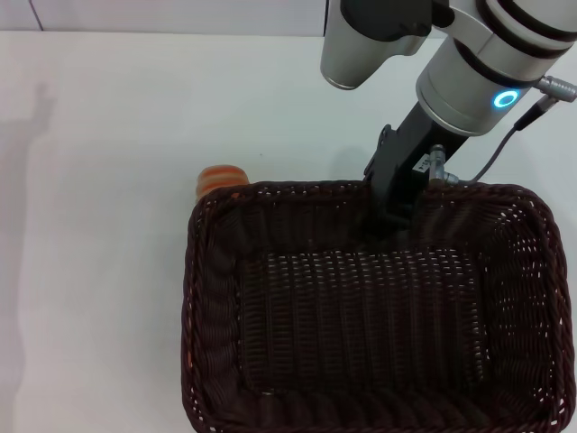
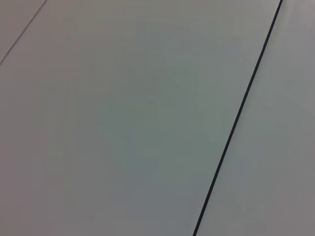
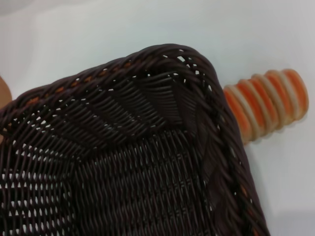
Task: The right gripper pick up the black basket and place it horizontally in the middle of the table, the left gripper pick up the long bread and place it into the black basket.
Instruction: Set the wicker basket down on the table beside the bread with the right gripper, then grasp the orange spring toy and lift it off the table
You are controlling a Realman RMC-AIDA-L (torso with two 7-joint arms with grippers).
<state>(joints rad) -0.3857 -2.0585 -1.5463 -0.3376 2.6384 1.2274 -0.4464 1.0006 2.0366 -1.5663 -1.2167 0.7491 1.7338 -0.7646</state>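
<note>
White table (image 1: 108, 180) fills most of what we're seeing, plain and smooth. Biggest thing on it is the black basket (image 1: 370, 311), open side up, near edge cut off by the head view. Our right gripper (image 1: 394, 209), on the blue-lit arm, reaches down at the basket's far rim; we honestly can't tell if it's clamped on. The long bread (image 1: 219, 179) pokes out behind the basket's far-left corner, just beside it.

A pale wall (image 1: 171, 13) with a thin vertical seam runs beyond the table's far edge, and soft grey shadows (image 1: 27, 171) fall near the table's left edge.
</note>
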